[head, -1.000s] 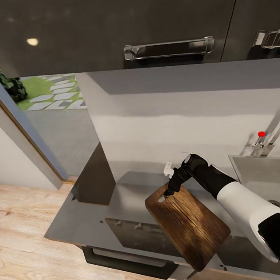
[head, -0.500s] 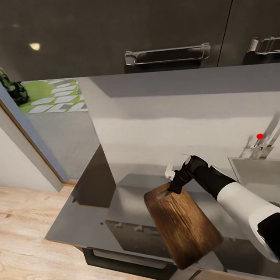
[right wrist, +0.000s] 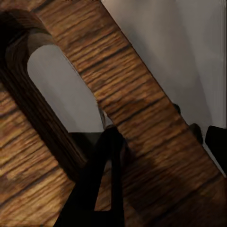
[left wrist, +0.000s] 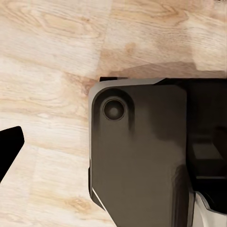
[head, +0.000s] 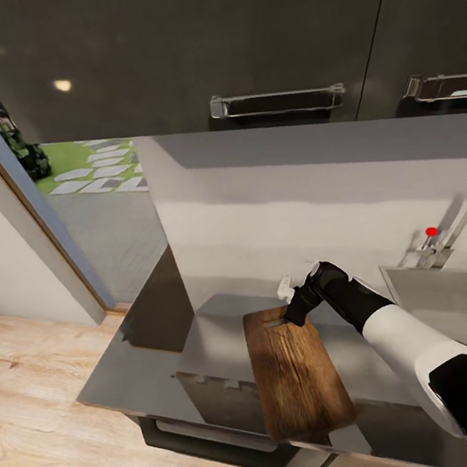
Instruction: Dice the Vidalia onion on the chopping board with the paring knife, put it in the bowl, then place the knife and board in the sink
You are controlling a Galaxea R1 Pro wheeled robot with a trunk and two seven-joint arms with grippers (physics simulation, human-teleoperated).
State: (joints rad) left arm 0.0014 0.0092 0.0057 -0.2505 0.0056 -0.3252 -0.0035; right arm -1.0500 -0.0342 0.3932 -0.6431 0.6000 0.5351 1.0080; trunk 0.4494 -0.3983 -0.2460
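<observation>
The chopping board [head: 296, 373] lies on the grey surface [head: 144, 363], its long axis running from the back wall toward the front edge, nearly square to that edge. The end with the oval slot points to the wall; the opposite end comes about to the front edge. The right end effector [head: 294, 314] is at the slotted end, pinching the strip of wood between the slot and the board's end (the right wrist view shows one dark finger [right wrist: 101, 189] down in the slot against the wood and another [right wrist: 215, 142] outside the board's end). The board [right wrist: 142, 118] shows dark grain there, with grey surface visible through the slot. To the right, the sink [head: 449, 301] sits beneath the tap with its red knob [head: 431, 232]. The left wrist view looks down on the plank floor [left wrist: 47, 61]; whether the left end effector is spread or pressed together cannot be told.
</observation>
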